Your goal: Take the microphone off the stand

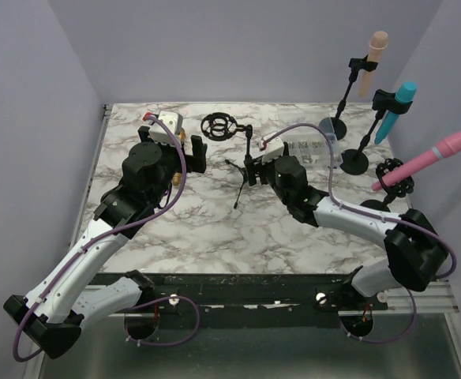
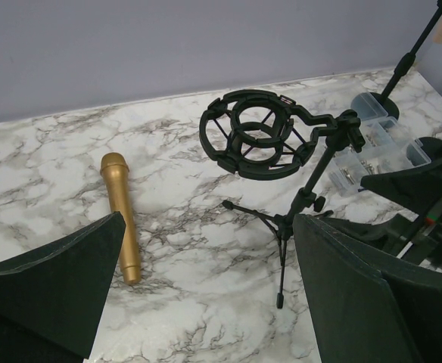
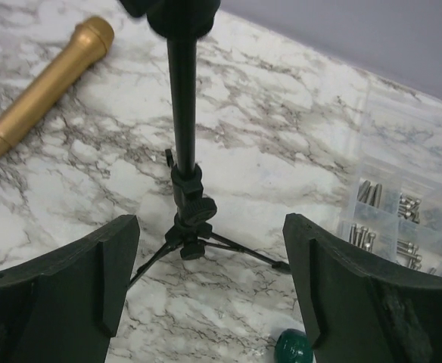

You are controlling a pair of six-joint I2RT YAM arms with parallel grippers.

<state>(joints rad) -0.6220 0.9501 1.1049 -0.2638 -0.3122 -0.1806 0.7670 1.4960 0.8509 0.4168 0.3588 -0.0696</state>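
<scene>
The left gripper (image 2: 206, 249) is spread wide, its dark fingers (image 2: 47, 295) filling both lower corners of the left wrist view. The gold microphone (image 2: 121, 219) lies flat on the marble table (image 2: 206, 318) at about 9 o'clock from the gap between them. Its head points to 12 o'clock and its tail ends just beside the tip of the finger on the left of the view; whether they touch cannot be told. The stand (image 2: 309, 185) rises at 2 o'clock from that gap, well apart from the microphone. Its shock mount (image 2: 260, 172) tilts toward the camera at 12 o'clock. The right gripper (image 3: 210, 227) is also wide open, and the stand's pole passes upright between its fingers (image 3: 62, 295), clear of both. In that view the microphone lies at 10 o'clock, with its tail reaching the left edge. The pole's top is cut off by the upper edge there. A green round thing (image 3: 293, 348) at 6 o'clock is half out of view and cannot be identified. A clear box (image 3: 403, 212) of small metal parts sits at 3 o'clock, blurred. From the top camera the left arm's wrist hides the gold microphone almost entirely. At 2 o'clock there, a peach microphone (image 1: 376, 51), a teal microphone (image 1: 400, 103) and a pink microphone (image 1: 428, 158) sit on other stands.
</scene>
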